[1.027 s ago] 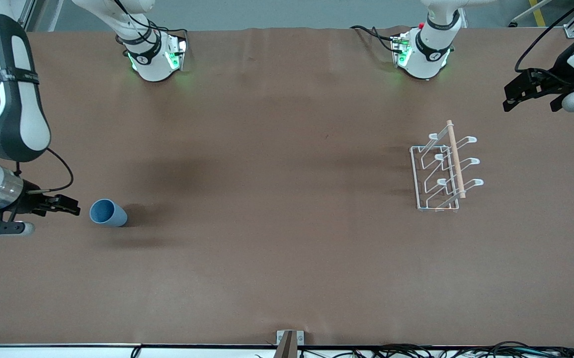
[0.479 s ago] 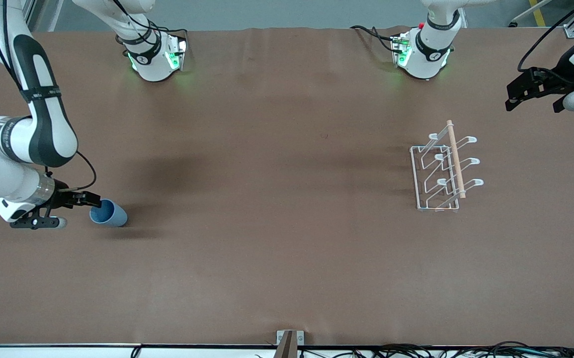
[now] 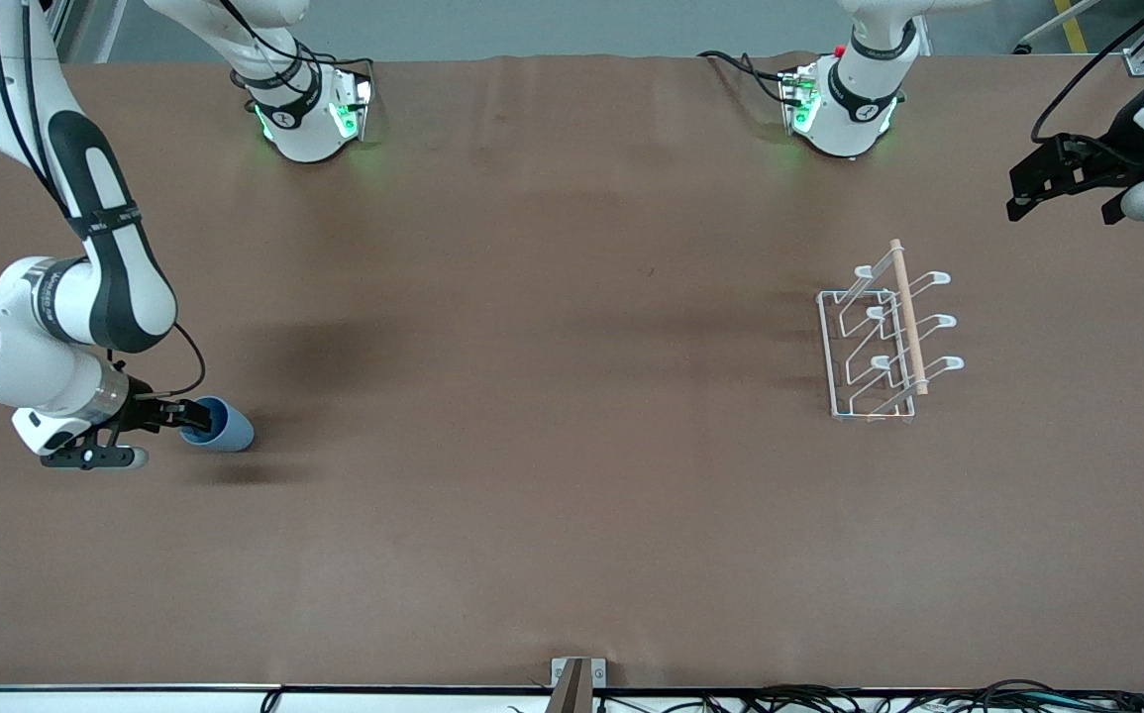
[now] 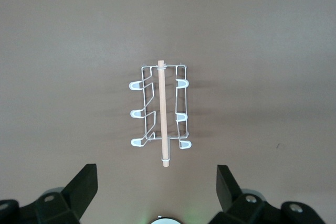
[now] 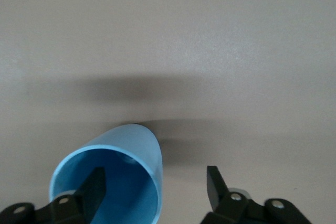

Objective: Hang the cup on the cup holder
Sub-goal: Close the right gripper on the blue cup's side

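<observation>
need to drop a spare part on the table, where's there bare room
The wide brown tabletop between the small light blue plastic cup and the white wire cup holder with its wooden rod is bare, as is the strip nearest the front camera. It is crowded only at the cup, where the open right gripper straddles its rim.

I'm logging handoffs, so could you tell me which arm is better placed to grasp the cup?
The right. Its hand is open at the cup, one finger inside the mouth, one outside the wall. The left hand waits, open, by the cup holder.

Lab: 4 robot arms [image 3: 86,287], brown table [image 3: 552,495]
</observation>
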You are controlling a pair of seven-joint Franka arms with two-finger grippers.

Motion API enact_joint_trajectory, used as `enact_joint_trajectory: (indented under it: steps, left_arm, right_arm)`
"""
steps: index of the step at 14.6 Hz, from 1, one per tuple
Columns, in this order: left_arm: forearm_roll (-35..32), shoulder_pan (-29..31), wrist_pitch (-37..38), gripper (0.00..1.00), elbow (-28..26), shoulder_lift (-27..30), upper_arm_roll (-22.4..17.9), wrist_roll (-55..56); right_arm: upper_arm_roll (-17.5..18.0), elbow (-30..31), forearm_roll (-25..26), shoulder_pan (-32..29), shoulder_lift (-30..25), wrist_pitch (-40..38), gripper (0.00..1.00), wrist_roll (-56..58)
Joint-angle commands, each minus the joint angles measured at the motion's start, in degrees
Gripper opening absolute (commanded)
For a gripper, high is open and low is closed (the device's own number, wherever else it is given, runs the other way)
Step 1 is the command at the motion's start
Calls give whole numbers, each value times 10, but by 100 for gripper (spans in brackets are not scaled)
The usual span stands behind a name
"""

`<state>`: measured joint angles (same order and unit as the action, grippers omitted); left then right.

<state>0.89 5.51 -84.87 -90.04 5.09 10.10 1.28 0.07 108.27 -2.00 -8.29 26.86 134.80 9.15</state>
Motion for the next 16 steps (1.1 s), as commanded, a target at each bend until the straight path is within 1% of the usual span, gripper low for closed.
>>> enact_joint_trajectory:
  steps: [1,2,3,4,6,7,8,10,13,14,15,16]
  left_arm:
    - [8,-2,10,100,21,-6,0,-7]
    - [9,-1,10,100,21,-6,0,-7]
    - [9,-2,9,100,21,-6,0,-7]
    - [8,-2,10,100,21,-7,0,-6]
    - [8,2,10,100,21,-12,-1,-9]
    - [8,2,10,100,21,-13,-1,-9]
    - [8,2,10,100,21,-13,-1,-8]
    - [8,2,10,100,18,-13,-1,-8]
    - [8,0,10,100,15,-13,-1,-8]
    - [8,-1,10,100,15,-13,-1,-6]
    - [9,-1,10,100,15,-13,-1,-5]
    - [10,-3,10,100,14,-14,1,-9]
  right_arm:
    - [8,6,-6,-13,3,4,47,10]
    - [9,8,-6,-12,3,1,26,10]
    - [8,8,-6,-11,4,1,16,10]
    - [9,8,-6,-11,4,1,10,15]
    - [9,8,-6,-11,3,0,4,29]
    - [9,8,-6,-10,2,-1,2,31]
    - [9,5,-6,-9,-4,-18,0,31]
    - [10,-7,-6,-2,-39,-48,0,32]
    - [11,-42,-9,24,-83,-129,0,29]
    - [14,-53,-10,28,-94,-144,0,26]
    - [19,-58,-18,34,-103,-154,0,26]
    - [28,-59,-40,36,-113,-164,0,27]
